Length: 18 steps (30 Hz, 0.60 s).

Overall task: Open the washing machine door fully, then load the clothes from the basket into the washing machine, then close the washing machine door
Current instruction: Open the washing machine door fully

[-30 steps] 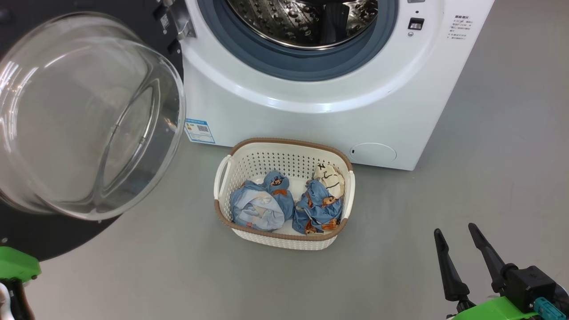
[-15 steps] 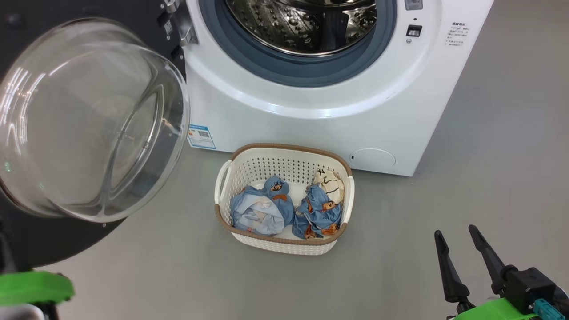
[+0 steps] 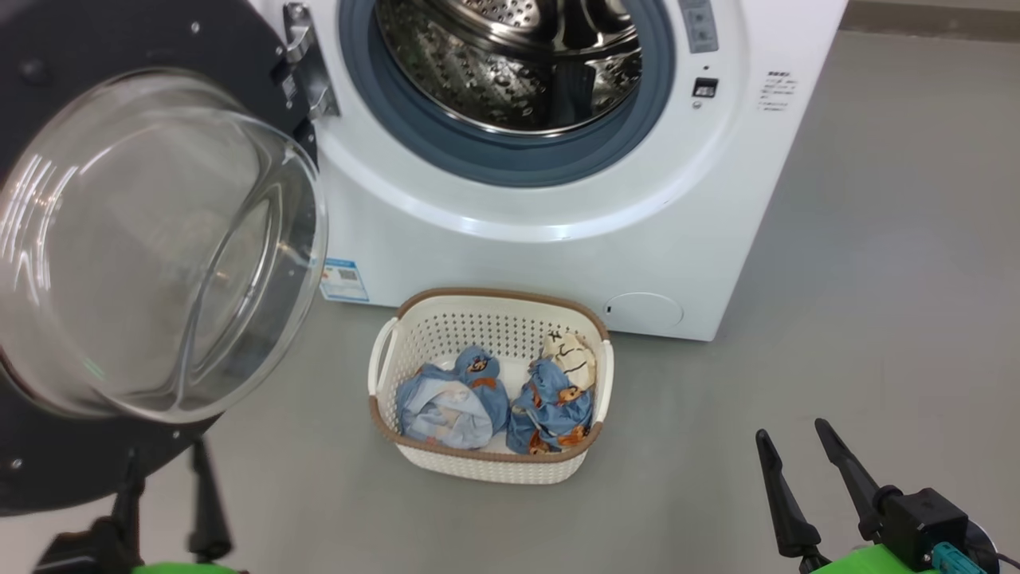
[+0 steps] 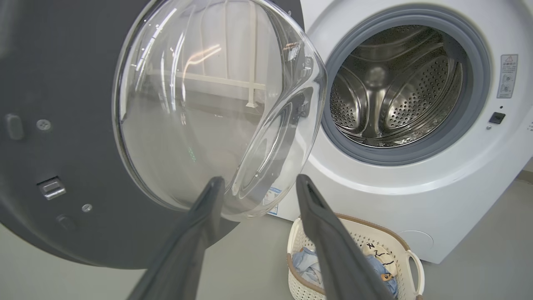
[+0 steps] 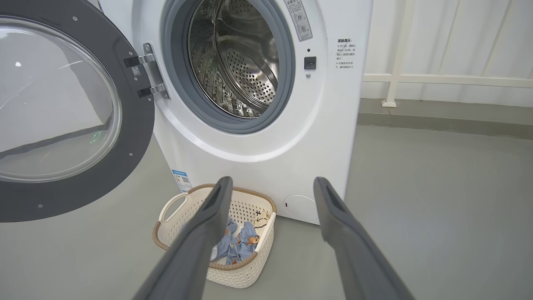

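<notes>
Head view: The washing machine door point(image 3: 151, 247) stood swung wide to the left of the washing machine point(image 3: 558, 247), whose drum point(image 3: 510, 64) was bare. The clothes point(image 3: 446, 406), two blue bundles, lay side by side in the basket point(image 3: 486, 296) on the floor point(image 3: 876, 279), just before the machine's base. The left gripper point(image 3: 165, 454) hung below the door's lower rim, jaws apart and empty. The right gripper point(image 3: 791, 430) waited well to the basket's right, jaws wide, holding nothing.

Left wrist view: The door's glass bowl point(image 4: 200, 104) bulged close ahead of the jaws. A reach toward the basket could clip it and nudge the door back across the opening.

Right wrist view: The basket looked light and the grey floor smooth, so a pinch that caught its rim might drag or tip it. A loose bundle could also unroll and snag on the rubber seal point(image 5: 290, 83). A white rail point(image 5: 449, 79) ran along the pale wall behind.
</notes>
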Motion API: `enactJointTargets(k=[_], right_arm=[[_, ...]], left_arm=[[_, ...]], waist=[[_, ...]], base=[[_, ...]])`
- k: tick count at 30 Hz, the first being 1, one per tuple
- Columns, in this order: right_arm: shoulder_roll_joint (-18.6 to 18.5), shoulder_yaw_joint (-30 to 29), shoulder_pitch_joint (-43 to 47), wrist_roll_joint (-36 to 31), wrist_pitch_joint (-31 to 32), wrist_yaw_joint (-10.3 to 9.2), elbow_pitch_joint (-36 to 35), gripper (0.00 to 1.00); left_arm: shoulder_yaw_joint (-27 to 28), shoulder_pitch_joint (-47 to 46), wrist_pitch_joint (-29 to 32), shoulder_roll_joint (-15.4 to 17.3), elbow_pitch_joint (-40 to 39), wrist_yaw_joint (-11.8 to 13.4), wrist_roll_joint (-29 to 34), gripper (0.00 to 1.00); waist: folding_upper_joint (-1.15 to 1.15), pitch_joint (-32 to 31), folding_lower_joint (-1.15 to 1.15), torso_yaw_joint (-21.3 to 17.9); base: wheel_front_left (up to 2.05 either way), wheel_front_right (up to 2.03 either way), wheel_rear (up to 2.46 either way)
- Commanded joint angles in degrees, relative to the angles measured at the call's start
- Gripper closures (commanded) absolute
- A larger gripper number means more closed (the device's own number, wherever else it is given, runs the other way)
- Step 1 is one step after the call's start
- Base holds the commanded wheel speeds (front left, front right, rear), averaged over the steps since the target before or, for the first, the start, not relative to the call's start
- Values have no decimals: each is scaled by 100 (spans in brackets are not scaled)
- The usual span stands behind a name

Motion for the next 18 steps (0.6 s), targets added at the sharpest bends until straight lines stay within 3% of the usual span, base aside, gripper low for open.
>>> enactJointTargets(k=[1,18], right_arm=[[-26,185,-30,39,-72,16,-106,0],[-26,309,125,39,9,16,-160,0]], left_arm=[[140,-69,24,96,-198,-49,81,0],[-533,234,273,-9,-418,-155,257,0]], waist=[[0,-103,0,-108],[0,-415,0,-857]], base=[[0,0,0],[0,0,0]])
